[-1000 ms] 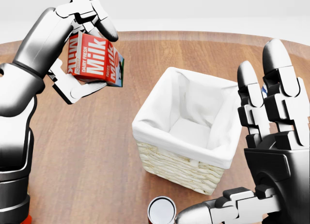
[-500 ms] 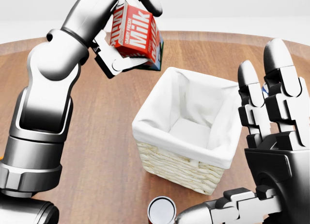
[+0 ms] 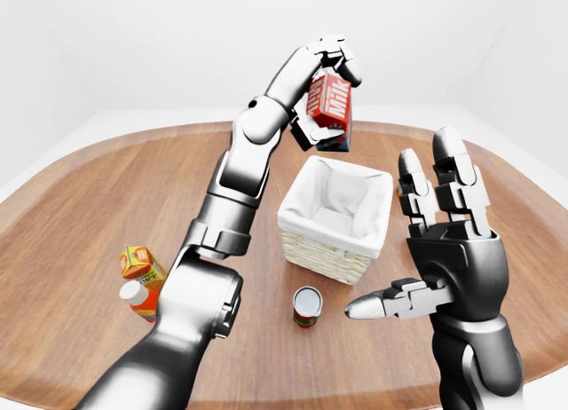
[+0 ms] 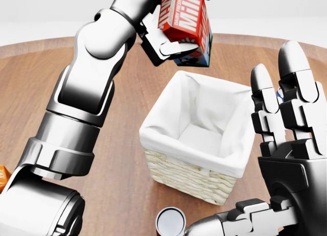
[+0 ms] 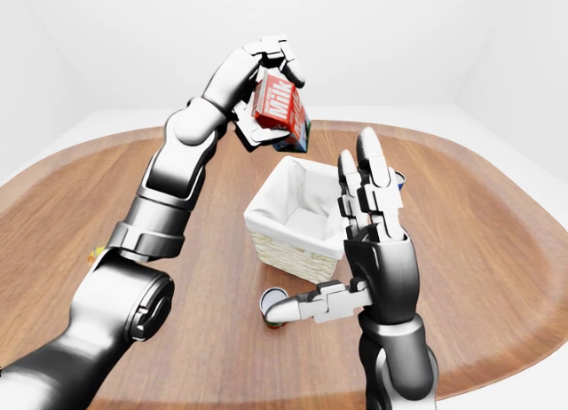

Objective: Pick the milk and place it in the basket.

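The red milk carton [image 4: 185, 25] hangs in the air, tilted, just above the top-left rim of the basket [image 4: 158, 139], a pale wicker one with a white lining. My left hand [image 4: 176, 26] is shut on the carton, fingers over its top and thumb under it; the same grip shows in the left-eye view on the milk carton [image 3: 331, 102]. The inside of the basket [image 3: 377, 241] holds nothing that I can see. My right hand [image 4: 286, 144] stands open and upright at the basket's right side, fingers spread, touching nothing.
A tin can [image 3: 307, 305] stands on the wooden table [image 3: 106, 188] just below the basket. At the left of the left-eye view lie an orange juice carton [image 3: 140, 262] and a white-capped bottle [image 3: 138, 296]. A small blue thing shows behind my right hand.
My left arm has carried the milk carton up and to the right, from left of the basket to above its top-left rim. The right hand has not moved.
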Tool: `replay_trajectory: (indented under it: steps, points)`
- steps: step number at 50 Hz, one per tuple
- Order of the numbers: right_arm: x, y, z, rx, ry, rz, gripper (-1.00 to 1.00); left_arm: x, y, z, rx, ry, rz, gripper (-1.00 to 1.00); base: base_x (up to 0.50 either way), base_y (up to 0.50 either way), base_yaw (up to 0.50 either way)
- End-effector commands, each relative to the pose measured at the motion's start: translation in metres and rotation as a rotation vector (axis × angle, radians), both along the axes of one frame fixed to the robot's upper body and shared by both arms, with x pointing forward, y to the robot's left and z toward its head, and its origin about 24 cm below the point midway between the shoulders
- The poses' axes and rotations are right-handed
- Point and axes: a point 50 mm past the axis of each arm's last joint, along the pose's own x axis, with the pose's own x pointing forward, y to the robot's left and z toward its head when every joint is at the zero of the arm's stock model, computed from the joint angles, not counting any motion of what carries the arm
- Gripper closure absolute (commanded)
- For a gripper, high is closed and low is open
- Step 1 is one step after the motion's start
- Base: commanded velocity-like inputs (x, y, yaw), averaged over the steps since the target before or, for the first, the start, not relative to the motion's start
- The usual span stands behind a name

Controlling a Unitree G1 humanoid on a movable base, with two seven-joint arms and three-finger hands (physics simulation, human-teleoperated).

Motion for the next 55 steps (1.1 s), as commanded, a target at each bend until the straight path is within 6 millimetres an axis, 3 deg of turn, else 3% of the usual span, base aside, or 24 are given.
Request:
replay_trajectory:
  steps: [1, 19, 55]
  points:
    - [0.0, 0.0, 0.0, 0.0, 0.001, 0.001, -1.0, 0.004, -0.017, 0.002, -0.046, 0.043, -0.006, 1.0, 0.0, 0.0, 0.0]
    - [-0.001, -0.001, 0.0, 0.003, -0.001, 0.001, -1.0, 0.026, -0.026, -0.034, -0.064, 0.244, 0.072, 1.0, 0.0, 0.0, 0.0]
    - [-0.001, 0.001, -0.002, 0.001, 0.01, 0.013, -1.0, 0.027, -0.03, -0.081, -0.12, 0.352, 0.089, 1.0, 0.0, 0.0, 0.0]
